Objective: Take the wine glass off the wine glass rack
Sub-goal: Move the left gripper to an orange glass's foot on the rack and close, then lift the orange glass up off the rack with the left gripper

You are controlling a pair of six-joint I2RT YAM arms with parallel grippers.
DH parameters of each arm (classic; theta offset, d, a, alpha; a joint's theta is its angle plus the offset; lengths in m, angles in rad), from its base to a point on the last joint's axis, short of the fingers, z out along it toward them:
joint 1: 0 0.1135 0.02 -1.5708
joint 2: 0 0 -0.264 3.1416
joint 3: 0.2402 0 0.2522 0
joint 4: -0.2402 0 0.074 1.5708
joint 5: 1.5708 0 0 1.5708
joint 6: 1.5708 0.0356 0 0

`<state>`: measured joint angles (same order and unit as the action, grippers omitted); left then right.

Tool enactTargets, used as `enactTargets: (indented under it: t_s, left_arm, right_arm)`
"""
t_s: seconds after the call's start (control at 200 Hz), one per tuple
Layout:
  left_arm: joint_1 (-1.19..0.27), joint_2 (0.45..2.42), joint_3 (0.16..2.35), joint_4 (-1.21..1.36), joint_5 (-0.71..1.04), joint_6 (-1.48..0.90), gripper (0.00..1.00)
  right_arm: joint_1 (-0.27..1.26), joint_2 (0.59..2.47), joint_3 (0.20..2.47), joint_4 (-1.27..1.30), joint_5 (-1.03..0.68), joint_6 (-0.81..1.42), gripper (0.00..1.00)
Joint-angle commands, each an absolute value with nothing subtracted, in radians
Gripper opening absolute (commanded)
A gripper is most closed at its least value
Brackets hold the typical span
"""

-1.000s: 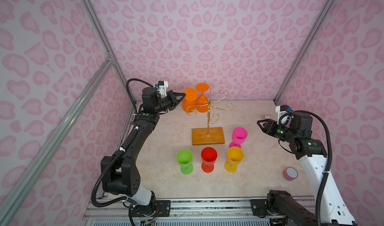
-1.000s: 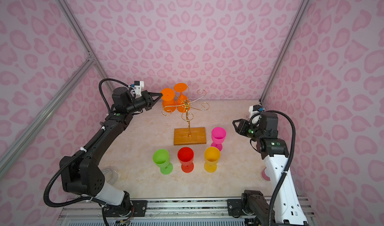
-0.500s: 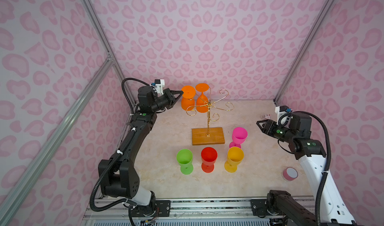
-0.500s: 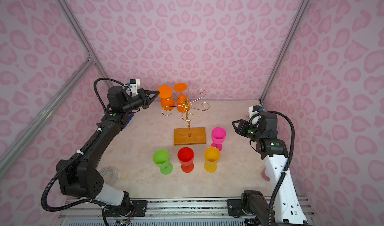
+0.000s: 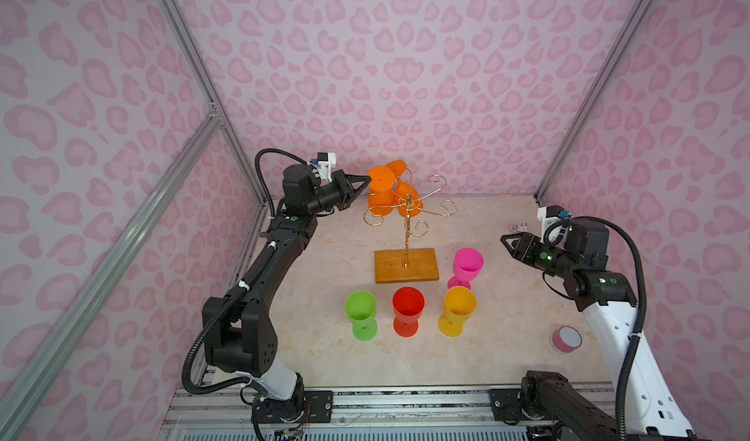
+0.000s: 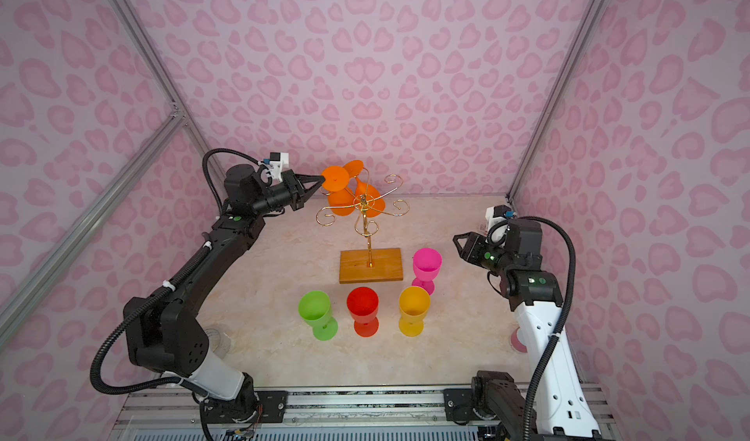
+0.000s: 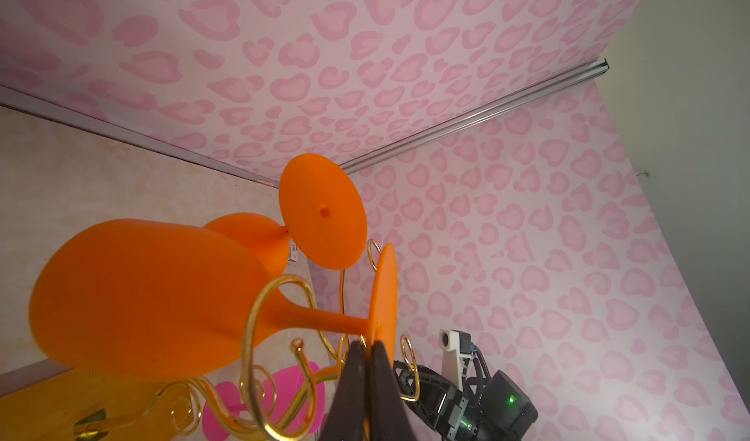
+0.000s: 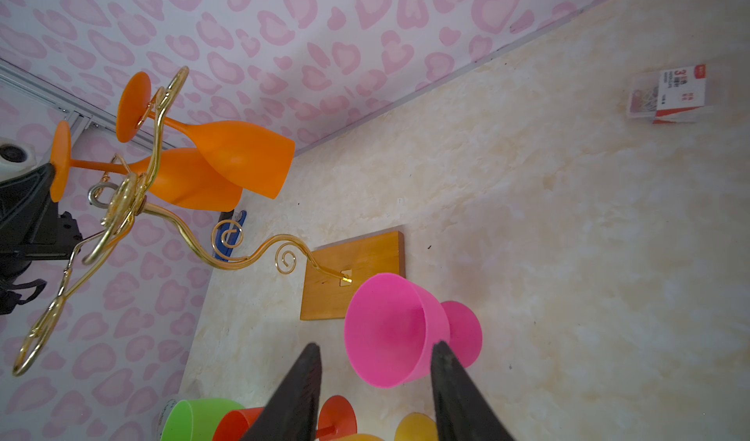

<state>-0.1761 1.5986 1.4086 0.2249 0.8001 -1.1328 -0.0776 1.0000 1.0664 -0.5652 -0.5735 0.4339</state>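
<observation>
Left gripper [image 5: 368, 178] advanced, pinching wine glass [image 5: 380, 183] foot, rim hidden.

Both arms were mostly matte black with chunky rounded joints. The left arm [image 5: 259, 280], over at 9 o'clock, and the right arm [image 5: 596, 293], at 3 o'clock, each went white on the bottom link. Ribbed black cable [image 5: 639, 293] looped off each one, pinned with white zip ties [image 5: 242, 285]. Little green lights [image 5: 294, 218] glowed on the joints and white camera blocks [image 5: 324, 161] sat on the wrists. The left gripper [image 5: 367, 178] and right gripper [image 5: 507, 245] had black pointy wedge fingers.
</observation>
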Motion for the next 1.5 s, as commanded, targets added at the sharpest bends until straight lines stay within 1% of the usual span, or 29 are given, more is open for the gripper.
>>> enactTargets:
  t_s: [0.0,0.22,0.555,0.745,1.08,1.245,1.39,1.495]
  left_arm:
    - [-0.176,1.559,1.384,0.268,0.813,-1.127,0.02]
    - [-0.176,1.483,1.301,0.251,0.818,-1.125,0.02]
    - [-0.175,1.41,1.269,0.203,0.83,-1.112,0.02]
    - [-0.148,1.351,1.222,0.165,0.826,-1.104,0.02]
    - [-0.028,1.214,1.142,0.085,0.829,-1.069,0.02]
    - [0.078,1.127,1.122,0.035,0.844,-1.054,0.02]
    - [0.187,1.047,1.146,0.023,0.847,-1.06,0.02]
    - [0.206,1.002,1.206,0.043,0.831,-1.068,0.02]
  right_arm:
    - [-0.077,1.003,1.058,-0.532,-0.586,0.435,0.45]
    - [-0.077,1.002,1.046,-0.524,-0.589,0.44,0.45]
    - [-0.077,0.994,1.042,-0.525,-0.59,0.443,0.45]
    - [-0.077,0.986,1.037,-0.532,-0.587,0.439,0.45]
    - [-0.077,0.983,1.03,-0.525,-0.589,0.443,0.45]
    - [-0.078,0.977,1.034,-0.522,-0.587,0.443,0.45]
    - [-0.078,0.96,1.035,-0.488,-0.597,0.454,0.44]
    - [-0.078,0.932,1.011,-0.379,-0.645,0.503,0.43]
